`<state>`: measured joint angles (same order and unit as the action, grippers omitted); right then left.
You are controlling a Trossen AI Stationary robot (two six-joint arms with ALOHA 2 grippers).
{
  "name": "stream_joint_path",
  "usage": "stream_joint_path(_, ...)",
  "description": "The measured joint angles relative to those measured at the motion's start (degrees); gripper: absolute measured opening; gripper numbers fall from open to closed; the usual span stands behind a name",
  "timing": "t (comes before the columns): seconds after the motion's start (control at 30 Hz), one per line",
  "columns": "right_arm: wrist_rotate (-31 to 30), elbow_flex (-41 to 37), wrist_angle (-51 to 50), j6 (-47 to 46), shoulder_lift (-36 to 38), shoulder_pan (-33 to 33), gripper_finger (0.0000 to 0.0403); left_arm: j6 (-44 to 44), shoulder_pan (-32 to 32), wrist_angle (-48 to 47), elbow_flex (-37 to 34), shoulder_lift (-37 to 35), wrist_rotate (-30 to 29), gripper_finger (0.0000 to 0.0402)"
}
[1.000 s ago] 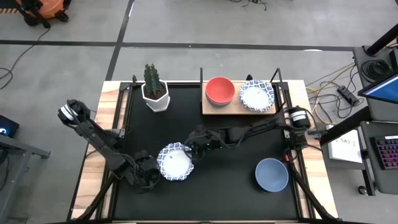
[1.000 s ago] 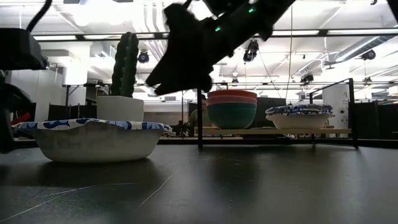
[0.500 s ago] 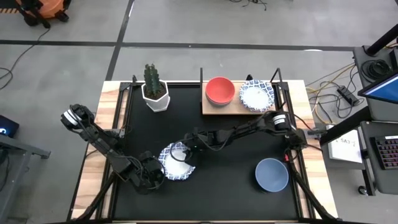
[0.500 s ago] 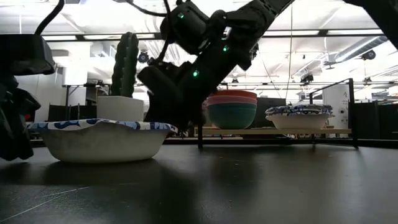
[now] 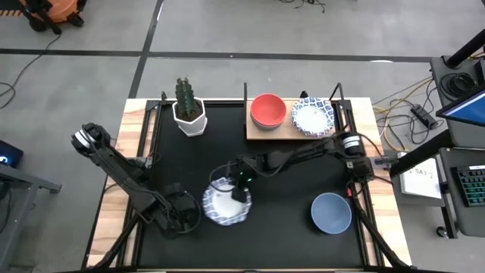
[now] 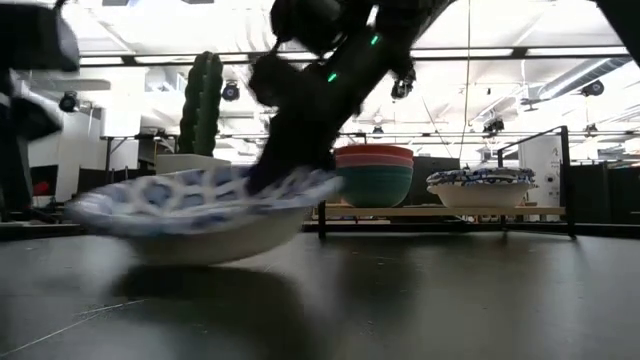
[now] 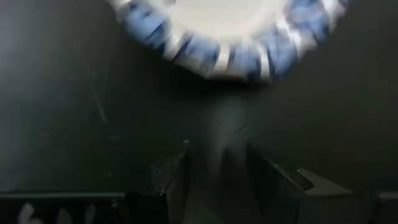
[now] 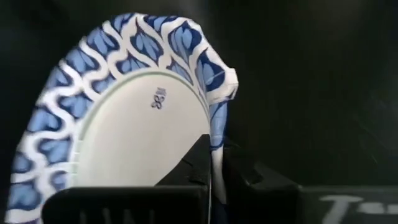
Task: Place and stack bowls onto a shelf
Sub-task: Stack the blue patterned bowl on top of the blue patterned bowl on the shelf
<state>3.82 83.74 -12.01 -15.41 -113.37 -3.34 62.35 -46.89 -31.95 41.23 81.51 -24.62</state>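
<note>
Our left hand (image 5: 184, 214) is waiting open just beside the patterned bowl (image 5: 226, 205), its job done. Our right hand (image 5: 241, 191) is pinching that bowl's scalloped rim, tipping it off the matte tabletop (image 5: 288, 174) to carry. Beyond it, the wooden shelf (image 5: 291, 133) is holding glossy stacked bowls.

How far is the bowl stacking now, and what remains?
Done: the shelf holds a stack of plain bowls and a stack of patterned bowls. In hand: the right tool pinches the rim of another patterned bowl, tilted. The left tool waits beside it, open. Left: that bowl and the blue bowl on the table.
</note>
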Motion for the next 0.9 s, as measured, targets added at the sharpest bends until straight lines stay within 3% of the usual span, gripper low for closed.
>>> stream_joint_path(0.17, 1.2, 0.0, -18.3, 3.8, 10.6, 1.5, 0.0009, -4.2, -0.4, -9.2, 5.6, -4.2, -4.3, 0.0139)
stream_joint_path(0.37, 0.6, 0.0, -34.7, 3.1, 25.8, 9.4, 0.0009, -12.0, -0.7, -10.5, 9.8, -8.6, -13.3, 0.0139)
stream_joint_path(0.57, -3.9, -0.8, -42.9, 3.0, 37.5, 23.5, 0.0009, -17.7, -0.7, -10.3, 12.1, -9.9, -20.6, 0.0139)
stream_joint_path(0.9, -4.1, -7.7, -46.5, 4.1, 47.7, 47.0, 0.0009, -17.8, -0.7, -10.3, 12.3, -9.0, -21.0, 0.0139)
